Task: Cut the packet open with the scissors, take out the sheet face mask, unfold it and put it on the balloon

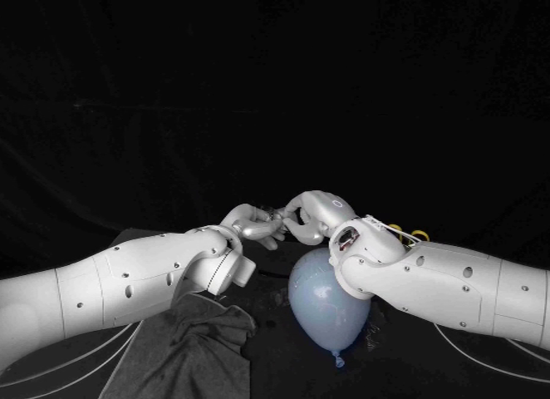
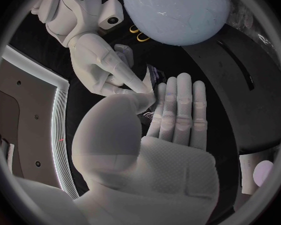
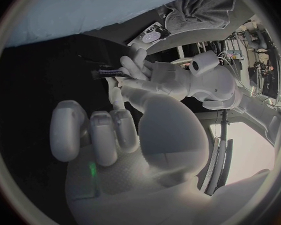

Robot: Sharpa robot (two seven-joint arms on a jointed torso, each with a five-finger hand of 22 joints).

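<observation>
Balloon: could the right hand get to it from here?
Probably yes. The right hand is by the left hand, past the balloon, which lies just under its wrist with nothing between; drawing back should do.

Cloth (image 1: 193, 347) just L of balloon (image 1: 328, 301), prob. apart

Two white arms are counted: the left arm (image 1: 120, 287) entering from 8 o'clock and the right arm (image 1: 454, 283) from 4 o'clock. Two silver hands are counted, the left robot hand (image 1: 253, 223) and the right robot hand (image 1: 313, 214), met near the centre. One pale blue balloon (image 1: 323, 307) is counted at 6 o'clock. One grey cloth (image 1: 198, 349) is counted at 7 o'clock. Some yellow loops (image 1: 403, 230) are seen toward 4 o'clock; their number cannot be told. One dark flat piece (image 3: 106, 73) is counted beside the left fingertips.
</observation>
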